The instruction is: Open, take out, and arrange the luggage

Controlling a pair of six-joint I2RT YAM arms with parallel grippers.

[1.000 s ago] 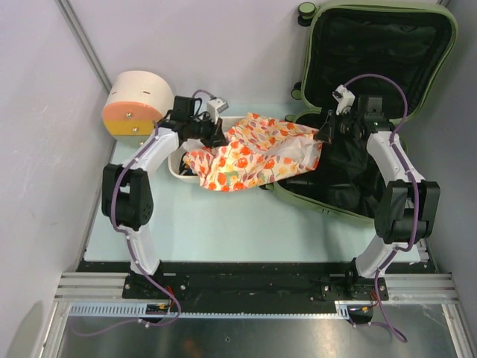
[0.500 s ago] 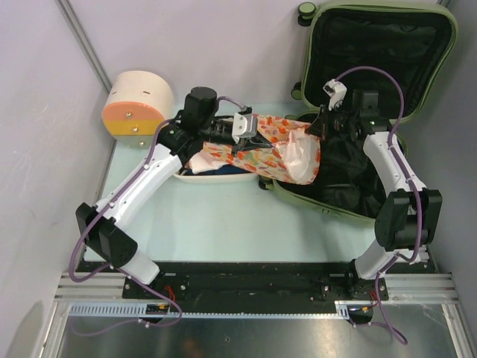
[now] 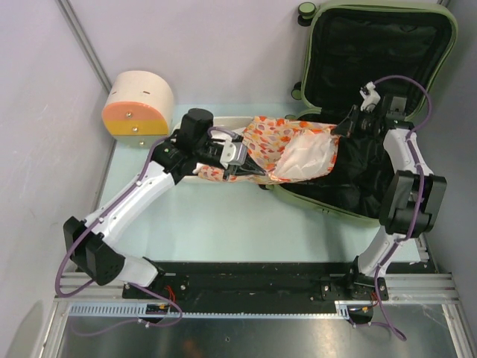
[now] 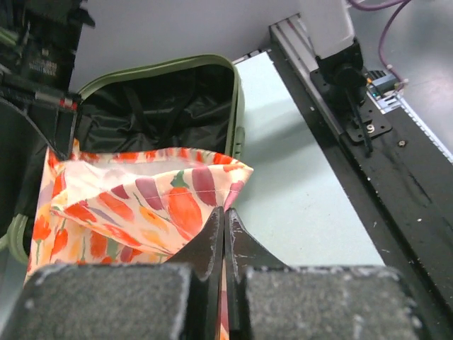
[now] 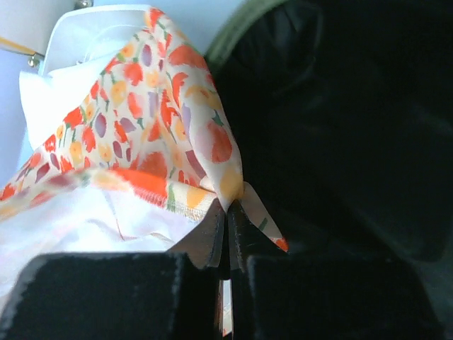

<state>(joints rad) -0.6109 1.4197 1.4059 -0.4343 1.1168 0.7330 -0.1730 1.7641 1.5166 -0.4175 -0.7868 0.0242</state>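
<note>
The left tool (image 4: 225,219) has swung right, the right tool (image 5: 228,212) slightly right, stretching the floral cloth (image 3: 279,142) across the open luggage (image 3: 373,45) at the counter's (image 3: 223,224) right; both clench its hem, which could slip if they pull apart

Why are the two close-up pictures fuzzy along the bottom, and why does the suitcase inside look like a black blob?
Left wrist view: the left gripper sits too near the lens, so its fingers look soft, though the floral cloth is crisp. Right wrist view: soft all over, and the luggage lining is nearly black, underexposed. Top view: evenly lit and sharp, lining folds visible.
</note>
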